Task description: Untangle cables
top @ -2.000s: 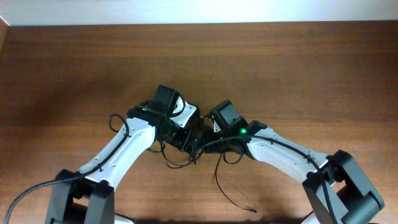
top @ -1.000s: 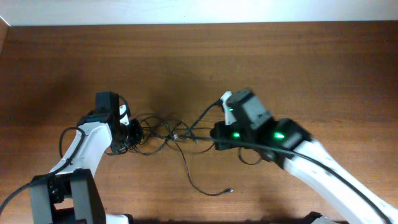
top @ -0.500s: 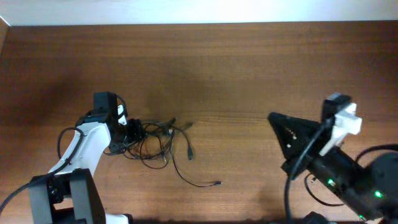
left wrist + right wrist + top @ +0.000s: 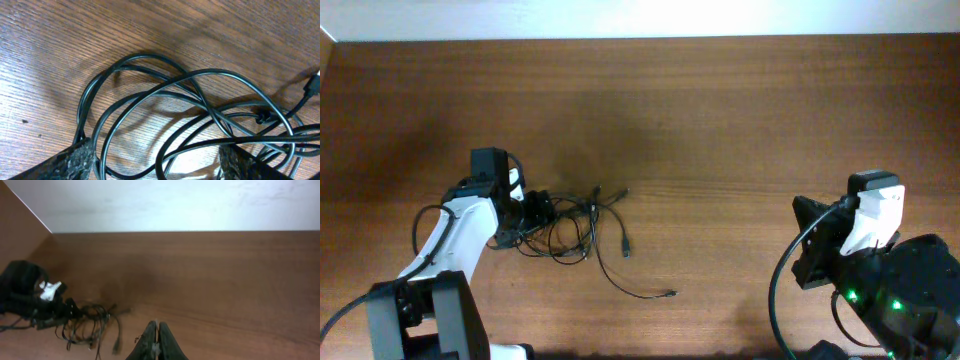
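Cables (image 4: 558, 212) lie knotted in a heap on the left of the worktop (image 4: 720, 120). The left fingers (image 4: 75, 160) have just spread wide astride them, letting go. The right fingers (image 4: 150, 342), pressed together and empty, have retreated far right. The untangling looks barely begun.

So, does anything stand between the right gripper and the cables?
Nothing visible does. Only bare table lies between the shut right gripper and the cables; the left gripper sits open at the tangle's far side.
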{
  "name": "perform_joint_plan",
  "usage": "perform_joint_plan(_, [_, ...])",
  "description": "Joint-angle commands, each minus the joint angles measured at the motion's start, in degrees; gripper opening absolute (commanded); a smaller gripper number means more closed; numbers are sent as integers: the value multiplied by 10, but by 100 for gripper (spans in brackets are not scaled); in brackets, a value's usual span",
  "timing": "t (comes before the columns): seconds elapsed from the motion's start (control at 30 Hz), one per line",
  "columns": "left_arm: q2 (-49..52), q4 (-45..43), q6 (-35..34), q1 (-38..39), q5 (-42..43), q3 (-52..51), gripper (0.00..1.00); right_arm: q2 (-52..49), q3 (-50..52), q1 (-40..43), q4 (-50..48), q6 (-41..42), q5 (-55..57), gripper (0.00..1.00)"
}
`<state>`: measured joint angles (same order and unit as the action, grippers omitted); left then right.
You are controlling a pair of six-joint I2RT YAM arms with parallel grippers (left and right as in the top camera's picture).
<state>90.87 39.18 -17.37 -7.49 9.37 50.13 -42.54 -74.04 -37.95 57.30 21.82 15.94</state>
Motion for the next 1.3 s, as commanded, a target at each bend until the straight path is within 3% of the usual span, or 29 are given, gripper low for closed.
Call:
perform_joint_plan(0.0, [2, -2, 5, -2, -6, -4, 93, -8, -1, 2, 29, -4, 15, 4])
perform_joint_plan(0.23, [2, -2, 12, -2, -6, -4, 98, -90, -1, 2, 94, 45, 1, 5])
perform_joint_plan(0.27, [2, -2, 12, -2, -5, -4, 98, -106, -1, 2, 95, 46, -20, 16])
perform_joint_plan(0.3, [2, -2, 12, -2, -5, -4, 93, -129, -1, 2, 93, 46, -49, 36])
perform_joint_plan(0.33, [2, -2, 12, -2, -5, -4, 87, -152, -1, 2, 91, 46, -78, 44])
perform_joint_plan(0.37, [2, -2, 12, -2, -5, -4, 51, -193, -1, 2, 83, 46, -124, 69])
perform_joint_plan(0.4, [2, -2, 12, -2, -5, -4, 33, -221, -1, 2, 75, 46, -151, 75])
perform_joint_plan(0.43, [2, -2, 12, -2, 1, -4, 23, -248, -1, 2, 67, 46, -176, 84])
perform_joint_plan(0.47, [2, -2, 12, -2, 3, -4, 15, -281, -1, 2, 55, 46, -206, 86])
perform_joint_plan(0.53, [2, -2, 12, -2, 9, -4, 0, -347, -1, 2, 16, 46, -290, 86])
perform_joint_plan(0.6, [2, -8, 30, -2, 45, -4, 0, -408, -1, 1, -39, 46, -381, 86])
perform_joint_plan(0.83, [2, -10, 29, -2, 47, -4, 0, -565, -1, -7, -165, 63, -552, 86])
perform_joint_plan(0.97, [2, -10, 29, -2, 47, -4, 0, -609, -1, -51, -245, 76, -546, 81])
perform_joint_plan(1.03, [2, -10, 29, -2, 47, -4, 1, -618, -1, -81, -302, 93, -494, 65])
perform_joint_plan(1.13, [2, -10, 29, -2, 47, -4, 1, -625, -1, -110, -318, 181, -344, 53])
perform_joint_plan(1.27, [2, -10, 29, -2, 47, -4, 1, -642, -1, -135, -348, 183, -312, 38])
